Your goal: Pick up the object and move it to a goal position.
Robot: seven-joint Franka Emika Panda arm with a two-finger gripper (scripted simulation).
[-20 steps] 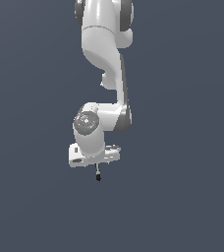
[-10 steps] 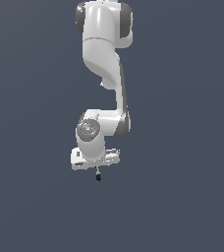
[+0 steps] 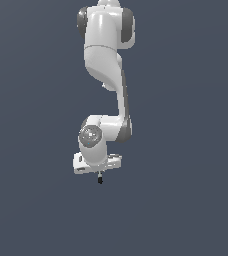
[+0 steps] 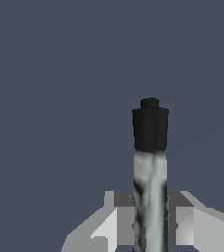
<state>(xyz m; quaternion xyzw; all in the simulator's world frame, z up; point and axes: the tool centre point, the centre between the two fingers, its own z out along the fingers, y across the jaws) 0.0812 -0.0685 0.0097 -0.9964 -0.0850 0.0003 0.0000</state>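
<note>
Grasp step. The white parallel gripper (image 4: 151, 224) is clamped on the thin grey-and-black pen-like rod (image 4: 150, 162), black end at 6 o'clock below it (image 3: 100, 179). Next: steady transfer; goal unmarked.

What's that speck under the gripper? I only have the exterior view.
Observer: A thin rod, seen close in the wrist view, light grey near the gripper and black at the far end.
Operator: Is it actually gripped?
Observer: Yes, a finger presses on each side of the grey part.
Operator: Which end sticks out?
Observer: The black end, with a small knob on its tip, pointing away from the fingers.
</note>
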